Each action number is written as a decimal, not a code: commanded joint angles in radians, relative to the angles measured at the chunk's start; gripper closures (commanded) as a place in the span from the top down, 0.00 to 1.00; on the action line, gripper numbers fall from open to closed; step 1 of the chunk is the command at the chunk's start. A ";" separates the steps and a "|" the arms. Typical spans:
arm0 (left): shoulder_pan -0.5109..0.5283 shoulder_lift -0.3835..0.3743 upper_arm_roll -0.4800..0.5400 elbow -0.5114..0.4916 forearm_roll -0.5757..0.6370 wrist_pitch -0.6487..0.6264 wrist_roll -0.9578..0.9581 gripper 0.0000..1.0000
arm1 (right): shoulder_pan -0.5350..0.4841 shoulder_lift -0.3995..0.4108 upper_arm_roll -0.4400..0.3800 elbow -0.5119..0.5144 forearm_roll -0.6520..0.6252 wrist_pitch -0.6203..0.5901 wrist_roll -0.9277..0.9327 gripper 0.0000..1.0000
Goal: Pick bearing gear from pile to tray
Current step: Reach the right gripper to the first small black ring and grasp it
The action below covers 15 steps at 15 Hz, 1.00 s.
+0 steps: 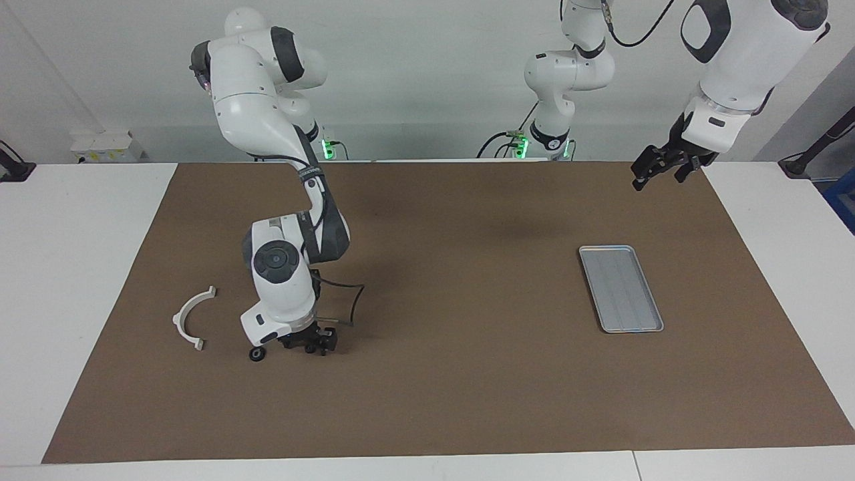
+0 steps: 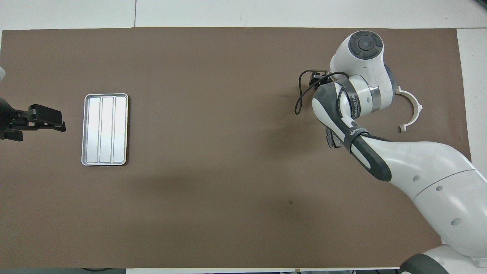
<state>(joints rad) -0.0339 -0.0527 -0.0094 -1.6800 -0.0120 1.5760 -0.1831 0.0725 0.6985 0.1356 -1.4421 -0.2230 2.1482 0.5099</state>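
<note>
Flat silver metal tray point(image 1: 621, 288), faintly ribbed floor. Plain brown table mat point(image 1: 454, 374). White curved half-ring bracket point(image 1: 190, 319). Small black round piece point(image 1: 256, 354). Arms white with dark grey joints.

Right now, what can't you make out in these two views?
- Right gripper fingers: facing view, dark clump low on the mat; overhead, the arm's own wrist covers them.
- Small black round piece: too small to identify.
- White half-ring bracket: overhead, one end hidden by the arm.

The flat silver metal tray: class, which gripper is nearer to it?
Left. The left gripper hangs just off the flat silver metal tray; the right gripper is down at the pile.
</note>
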 commanded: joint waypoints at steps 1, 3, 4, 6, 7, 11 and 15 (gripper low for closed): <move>0.003 -0.021 0.000 -0.015 -0.011 -0.007 0.001 1.00 | -0.010 0.001 0.009 -0.003 -0.006 -0.027 0.022 0.70; 0.003 -0.019 0.000 -0.015 -0.011 -0.007 0.002 1.00 | -0.011 0.001 0.009 -0.004 0.002 -0.028 0.022 0.51; 0.003 -0.021 0.000 -0.015 -0.011 -0.007 0.002 1.00 | -0.011 0.001 0.010 -0.004 0.004 -0.027 0.022 0.39; 0.003 -0.021 0.000 -0.015 -0.011 -0.007 0.002 1.00 | -0.011 0.001 0.009 -0.004 0.020 -0.027 0.022 0.17; 0.003 -0.021 0.000 -0.015 -0.010 -0.007 0.002 1.00 | -0.011 0.001 0.010 -0.004 0.022 -0.025 0.022 0.00; 0.003 -0.021 0.000 -0.015 -0.011 -0.007 0.002 1.00 | -0.011 -0.001 0.009 0.011 0.011 -0.051 0.013 0.00; 0.003 -0.019 0.000 -0.015 -0.010 -0.005 0.002 1.00 | 0.010 -0.045 0.045 0.184 0.013 -0.323 -0.020 0.00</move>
<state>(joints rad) -0.0339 -0.0527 -0.0094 -1.6800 -0.0120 1.5760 -0.1831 0.0753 0.6844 0.1469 -1.3727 -0.2168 1.9792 0.5117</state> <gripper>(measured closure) 0.000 0.758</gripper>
